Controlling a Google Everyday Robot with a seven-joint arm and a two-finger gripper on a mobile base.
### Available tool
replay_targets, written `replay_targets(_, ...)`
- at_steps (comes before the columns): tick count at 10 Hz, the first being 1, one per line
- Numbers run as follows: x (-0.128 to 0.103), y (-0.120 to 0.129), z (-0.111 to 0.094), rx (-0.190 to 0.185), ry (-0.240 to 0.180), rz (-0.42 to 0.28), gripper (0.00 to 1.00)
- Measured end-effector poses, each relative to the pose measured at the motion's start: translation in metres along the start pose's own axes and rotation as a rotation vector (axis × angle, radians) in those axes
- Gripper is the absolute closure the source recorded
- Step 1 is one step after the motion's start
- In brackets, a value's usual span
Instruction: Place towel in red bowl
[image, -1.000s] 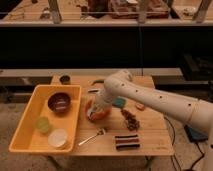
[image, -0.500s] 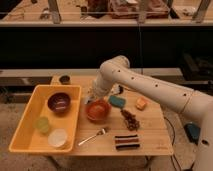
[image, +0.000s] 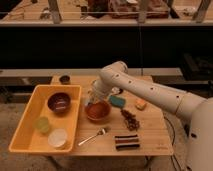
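The red bowl (image: 97, 111) stands on the wooden table, just right of the yellow tray. My gripper (image: 94, 96) hangs at the bowl's back rim, slightly left of its middle. The white arm reaches in from the right. A small pale yellow piece, the towel (image: 141, 104), lies on the table right of the teal sponge (image: 117, 101), well apart from the gripper. The bowl's inside shows glossy and dark, with no cloth seen in it.
The yellow tray (image: 22, 125) holds a dark brown bowl (image: 59, 102), a green cup (image: 42, 124) and a white cup (image: 57, 137). A spoon (image: 92, 136), a dark striped piece (image: 126, 142) and a brown cluster (image: 131, 120) lie in front. A small dark cup (image: 64, 79) stands at the back left.
The arm has shifted only a little and the gripper has stayed near the bowl's back-left rim. The towel, sponge and bowl have stayed in place.
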Motion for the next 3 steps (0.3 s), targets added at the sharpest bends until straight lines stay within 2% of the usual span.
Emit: replay_targets(3, -0.0038, -0.0075, -0.0028, -0.006, 0.007, -0.02, 0.2)
